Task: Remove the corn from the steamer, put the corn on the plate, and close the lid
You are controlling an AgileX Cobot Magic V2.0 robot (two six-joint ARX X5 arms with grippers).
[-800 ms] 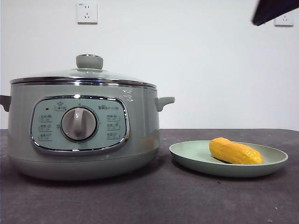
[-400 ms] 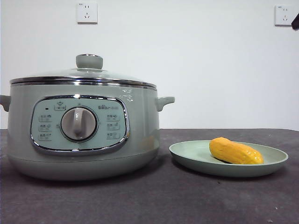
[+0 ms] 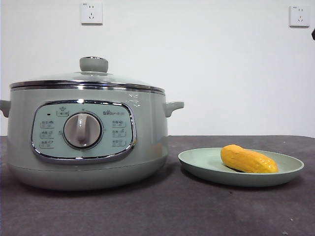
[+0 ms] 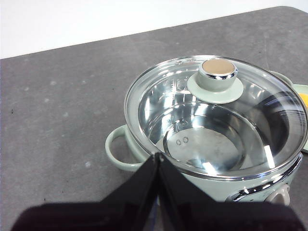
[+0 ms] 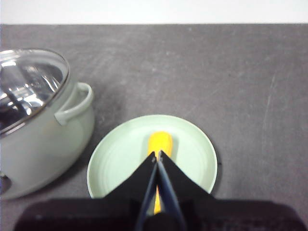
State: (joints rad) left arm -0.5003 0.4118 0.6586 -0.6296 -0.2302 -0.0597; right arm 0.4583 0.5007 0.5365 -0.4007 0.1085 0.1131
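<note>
The sage-green steamer (image 3: 83, 137) stands on the left of the table with its glass lid (image 3: 88, 78) on it. The corn (image 3: 247, 160) lies on the pale green plate (image 3: 197, 164) to the right of the steamer. In the left wrist view my left gripper (image 4: 158, 156) is shut and empty, raised above the steamer's (image 4: 120, 149) near rim; the lid (image 4: 216, 82) covers an empty steel pot. In the right wrist view my right gripper (image 5: 157, 155) is shut and empty, raised above the corn (image 5: 160, 142) on the plate (image 5: 120, 163).
The dark grey table (image 3: 167, 211) runs to a white wall with two sockets (image 3: 91, 13). A black tip of an arm (image 3: 313, 33) shows at the right edge of the front view. The steamer's side handle (image 5: 77, 103) is close to the plate.
The dark arm at the top right of the front view has drawn back out of the picture, leaving only a small black tip at the right edge. Steamer, lid, plate and corn have not moved.
</note>
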